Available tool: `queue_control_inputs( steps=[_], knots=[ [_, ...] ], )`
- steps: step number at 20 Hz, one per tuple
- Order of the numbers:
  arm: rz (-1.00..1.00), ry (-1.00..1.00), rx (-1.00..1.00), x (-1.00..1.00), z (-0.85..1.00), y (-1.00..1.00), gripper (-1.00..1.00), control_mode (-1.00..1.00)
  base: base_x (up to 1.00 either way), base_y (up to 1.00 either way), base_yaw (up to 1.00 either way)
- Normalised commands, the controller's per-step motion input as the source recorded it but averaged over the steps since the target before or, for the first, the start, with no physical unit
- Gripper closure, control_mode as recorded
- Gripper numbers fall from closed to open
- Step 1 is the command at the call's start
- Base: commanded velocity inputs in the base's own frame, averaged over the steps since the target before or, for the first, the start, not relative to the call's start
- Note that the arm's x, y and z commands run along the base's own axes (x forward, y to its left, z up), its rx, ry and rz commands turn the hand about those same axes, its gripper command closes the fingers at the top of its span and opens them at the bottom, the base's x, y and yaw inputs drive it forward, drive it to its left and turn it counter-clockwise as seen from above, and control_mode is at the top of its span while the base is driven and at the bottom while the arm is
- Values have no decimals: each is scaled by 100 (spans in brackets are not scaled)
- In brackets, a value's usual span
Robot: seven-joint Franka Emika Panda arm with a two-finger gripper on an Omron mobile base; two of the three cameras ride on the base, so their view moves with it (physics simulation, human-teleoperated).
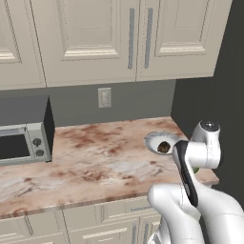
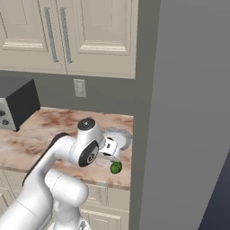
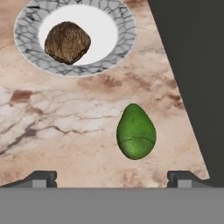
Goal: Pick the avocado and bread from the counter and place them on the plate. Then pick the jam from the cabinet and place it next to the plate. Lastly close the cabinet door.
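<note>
The brown bread (image 3: 67, 42) lies on the white, grey-rimmed plate (image 3: 26, 41) at the right end of the counter (image 3: 65, 131). Nearer the counter's front edge, the green avocado (image 3: 136, 132) lies on the stone, apart from the plate. My gripper (image 3: 113, 178) hovers over the avocado, open, with nothing between its fingers. From the base, the bread (image 1: 163, 147) shows on the plate (image 1: 151, 139), and the avocado (image 2: 116, 167) sits just below my hand (image 2: 111, 148). The cabinet (image 1: 95, 38) hangs above with its doors looking shut. The jam is hidden.
A microwave (image 1: 24, 143) stands at the counter's left end. A dark grey wall (image 2: 188, 112) rises right beside the plate and avocado, at the counter's right edge. A wall outlet (image 1: 104, 97) sits above the counter. Cream drawers (image 1: 105, 224) run below.
</note>
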Motion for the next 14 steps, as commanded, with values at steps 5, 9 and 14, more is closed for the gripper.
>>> queue_control_inputs(
  steps=[5,9,14],
  knots=[
    [5,2,-4,8,-16,-14,-100,-100,0,0,0],
    [5,0,0,4,-18,-22,-100,-100,0,0,0],
    [4,0,0,8,-17,-24,-100,-100,0,0,0]
  ],
)
